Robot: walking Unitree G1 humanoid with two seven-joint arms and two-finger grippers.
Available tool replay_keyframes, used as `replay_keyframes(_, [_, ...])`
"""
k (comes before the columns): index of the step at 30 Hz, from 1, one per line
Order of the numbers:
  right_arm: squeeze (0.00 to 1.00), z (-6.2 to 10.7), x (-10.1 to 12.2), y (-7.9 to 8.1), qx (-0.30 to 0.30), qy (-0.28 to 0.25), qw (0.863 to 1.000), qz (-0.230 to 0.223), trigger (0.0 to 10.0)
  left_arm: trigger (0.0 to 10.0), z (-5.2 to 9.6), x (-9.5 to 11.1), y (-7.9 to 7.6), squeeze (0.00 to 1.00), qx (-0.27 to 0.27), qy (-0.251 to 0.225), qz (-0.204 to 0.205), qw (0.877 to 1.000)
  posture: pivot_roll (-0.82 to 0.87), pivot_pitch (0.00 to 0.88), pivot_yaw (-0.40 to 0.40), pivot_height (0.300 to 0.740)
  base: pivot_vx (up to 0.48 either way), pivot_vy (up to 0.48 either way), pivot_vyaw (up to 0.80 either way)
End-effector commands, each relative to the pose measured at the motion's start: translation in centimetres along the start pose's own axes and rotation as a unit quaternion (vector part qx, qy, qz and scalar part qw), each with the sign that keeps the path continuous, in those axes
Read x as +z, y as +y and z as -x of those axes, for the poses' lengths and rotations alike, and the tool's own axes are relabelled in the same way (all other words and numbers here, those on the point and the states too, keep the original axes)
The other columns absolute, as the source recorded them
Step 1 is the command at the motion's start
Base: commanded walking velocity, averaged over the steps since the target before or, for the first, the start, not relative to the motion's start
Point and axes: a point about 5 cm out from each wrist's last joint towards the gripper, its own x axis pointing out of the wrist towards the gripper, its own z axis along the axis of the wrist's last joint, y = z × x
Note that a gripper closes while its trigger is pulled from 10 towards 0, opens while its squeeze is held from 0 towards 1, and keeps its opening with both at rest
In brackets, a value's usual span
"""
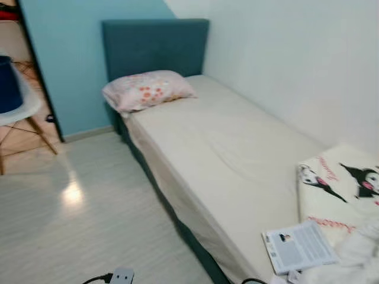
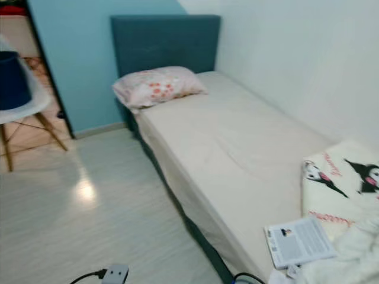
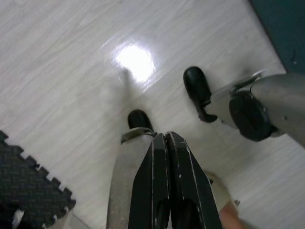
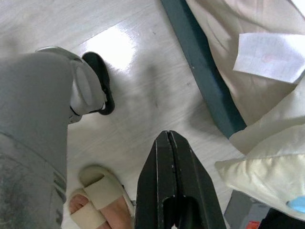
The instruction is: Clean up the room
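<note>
Paper booklet (image 1: 299, 247) lies on the bed (image 1: 225, 154), ahead of the closed, empty right tool (image 4: 167, 143); left tool (image 3: 167, 143) closed too. Approach squarely before opening.

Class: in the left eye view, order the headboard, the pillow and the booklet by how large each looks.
1. Headboard, largest.
2. Pillow.
3. Booklet, smallest, though it lies nearest the camera, so it looks bigger than it would beside the others.
</note>
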Motion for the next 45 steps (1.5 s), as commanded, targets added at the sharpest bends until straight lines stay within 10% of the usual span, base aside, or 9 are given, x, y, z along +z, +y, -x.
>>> replay_keyframes(1, [0.00, -0.03, 0.23, 0.25, 0.003, -0.002, 1.000, 0.001, 10.0, 10.0, 0.02, -0.31, -0.05, 0.00, -0.002, 0.007, -0.009, 1.000, -0.02, 0.000, -0.079, 0.740, 0.000, 0.000, 0.00])
replay_keyframes(45, [0.00, -0.02, 0.29, 0.32, 0.000, -0.009, 1.000, -0.003, 10.0, 10.0, 0.03, -0.32, 0.05, 0.00, -0.001, 0.007, -0.014, 1.000, -0.01, 0.000, -0.075, 0.740, 0.000, 0.000, -0.33])
